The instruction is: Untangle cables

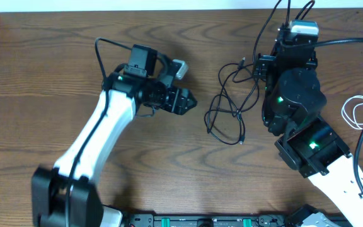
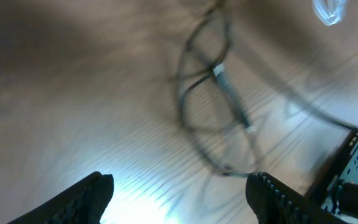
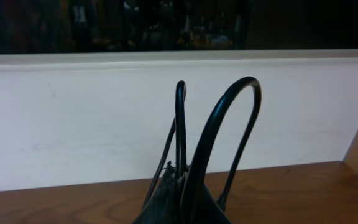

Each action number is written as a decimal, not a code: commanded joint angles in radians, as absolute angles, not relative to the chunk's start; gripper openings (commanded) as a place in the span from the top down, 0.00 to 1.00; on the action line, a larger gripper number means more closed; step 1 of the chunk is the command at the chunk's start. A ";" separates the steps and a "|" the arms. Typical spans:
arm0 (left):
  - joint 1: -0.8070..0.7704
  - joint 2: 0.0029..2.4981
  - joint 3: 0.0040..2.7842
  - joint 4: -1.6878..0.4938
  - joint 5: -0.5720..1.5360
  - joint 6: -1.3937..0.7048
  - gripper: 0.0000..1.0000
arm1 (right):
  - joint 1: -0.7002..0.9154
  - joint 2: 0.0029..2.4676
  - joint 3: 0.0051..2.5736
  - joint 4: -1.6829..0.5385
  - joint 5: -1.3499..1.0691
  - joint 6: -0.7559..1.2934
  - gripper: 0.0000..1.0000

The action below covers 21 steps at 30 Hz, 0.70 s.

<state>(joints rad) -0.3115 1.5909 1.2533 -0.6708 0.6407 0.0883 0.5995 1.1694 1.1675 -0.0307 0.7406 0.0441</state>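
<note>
The white cable lies alone at the right of the surface. The black cable sits looped mid-surface, so straightening seems left. The right fingers pinch the black cable; the left fingers gape, empty.

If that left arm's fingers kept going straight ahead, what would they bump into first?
Probably the black cable, whose loops lie right ahead of the open left fingers, though depth is unclear.

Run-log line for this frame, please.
left jaws: open, empty | right jaws: shut on black cable | white cable: lying apart, untouched
</note>
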 commanded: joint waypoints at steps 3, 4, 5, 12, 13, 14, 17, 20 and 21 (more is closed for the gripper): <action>-0.418 1.495 1.253 -0.646 0.492 -0.043 0.26 | 0.593 1.168 1.176 -0.026 0.764 0.075 0.99; -0.436 1.492 1.253 -0.646 0.492 -0.043 0.26 | 0.593 1.168 1.176 -0.027 0.764 0.075 0.99; -0.458 1.493 1.253 -0.646 0.488 -0.044 0.26 | 0.593 1.168 1.176 -0.027 0.764 0.075 0.99; -0.554 1.498 1.251 -0.642 0.453 -0.135 0.26 | 0.593 1.175 1.176 -0.028 0.729 0.074 0.99; -0.561 1.497 1.251 -0.642 0.460 -0.149 0.26 | 0.593 1.177 1.176 -0.028 0.726 0.074 0.99; -0.568 1.496 1.251 -0.643 0.476 -0.161 0.26 | 0.593 1.179 1.176 -0.028 0.726 0.074 0.99; -0.590 1.496 1.251 -0.634 0.538 -0.178 0.26 | 0.593 1.188 1.176 -0.028 0.723 0.075 0.99; -0.612 1.496 1.251 -0.607 0.550 -0.178 0.26 | 0.593 1.196 1.176 -0.028 0.714 0.075 0.99; -0.617 1.496 1.251 -0.592 0.550 -0.179 0.26 | 0.593 1.197 1.176 -0.028 0.698 0.075 0.99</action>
